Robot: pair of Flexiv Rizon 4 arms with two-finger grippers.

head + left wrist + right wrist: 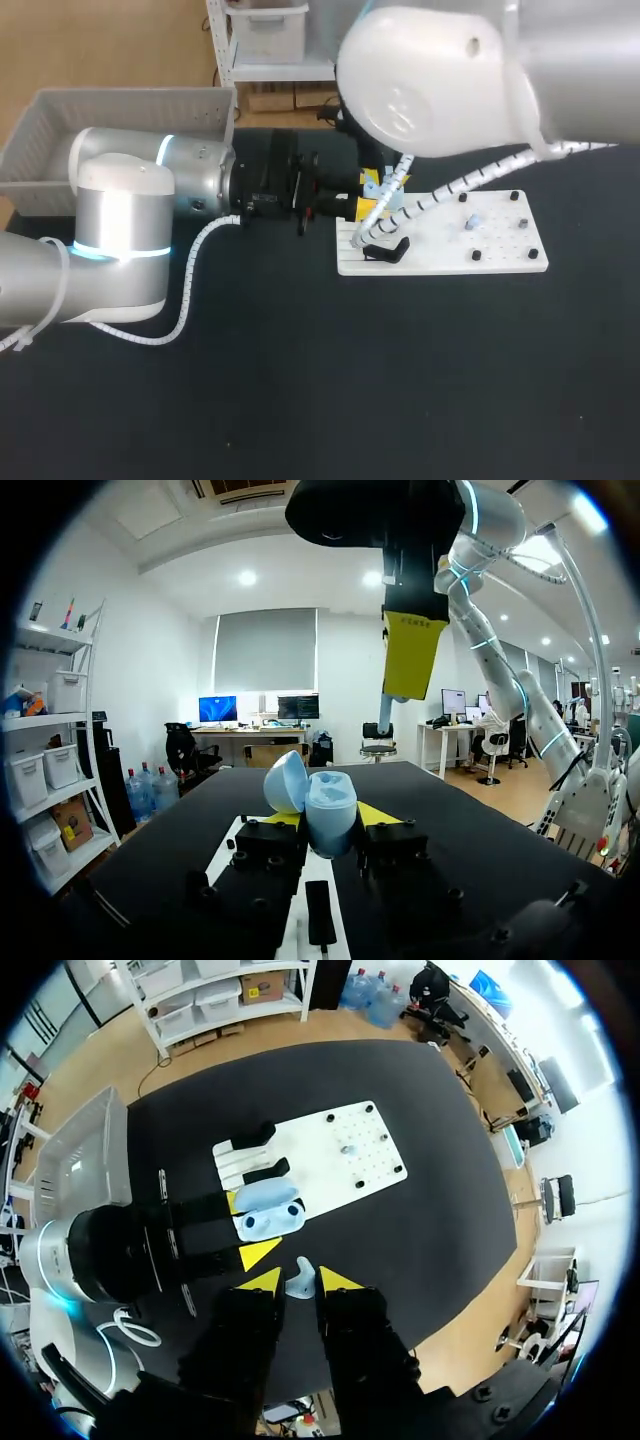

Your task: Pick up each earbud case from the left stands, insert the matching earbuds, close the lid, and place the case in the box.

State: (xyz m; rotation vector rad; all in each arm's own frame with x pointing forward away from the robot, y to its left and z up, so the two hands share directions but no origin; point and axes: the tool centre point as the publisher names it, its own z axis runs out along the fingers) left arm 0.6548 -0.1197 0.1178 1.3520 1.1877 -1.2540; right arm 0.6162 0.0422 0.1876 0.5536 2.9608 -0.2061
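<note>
Left pincer [330, 817] clamps the open case [328, 802]; right pincer [299, 1280] grips an earbud [300, 1283]. Line earbud over matching socket, descend slow, release once seated.

No text or numbers can be read

A robotics lab: left arm [120, 230] and right arm [430, 80] over a black table [400, 380].

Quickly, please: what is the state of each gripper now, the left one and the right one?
Left gripper: closed, holding the open earbud case.
Right gripper: closed, holding one earbud.
</note>
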